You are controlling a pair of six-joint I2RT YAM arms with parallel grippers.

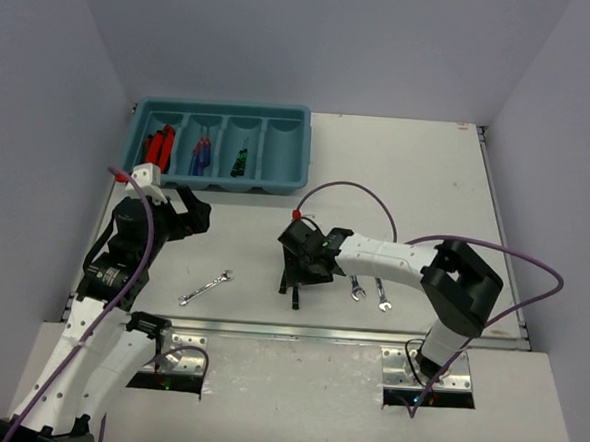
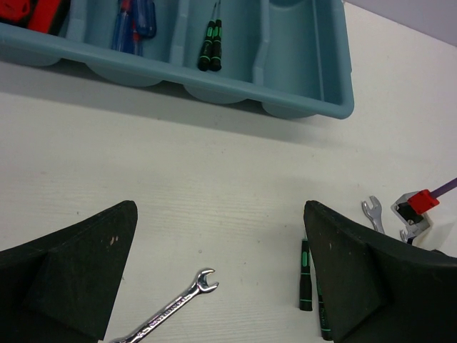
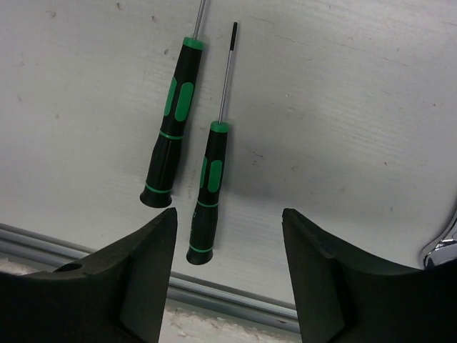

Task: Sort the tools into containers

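Pickup step. Right gripper (image 3: 228, 225) straddles a black-and-green screwdriver (image 3: 208, 186) on the table's (image 1: 427, 189) near side, fingers partly apart and gripping nothing. Left gripper (image 2: 220, 214) stands wide and empty. Next, as judged: close on the handle and carry it to the teal tray (image 1: 222, 109), far left.

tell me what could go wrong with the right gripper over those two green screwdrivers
The right gripper hangs over the shorter screwdriver, but the longer screwdriver lies close beside it: the jaws might catch both or knock one askew. Both lie near the table's edge, so a nudge could roll one off.
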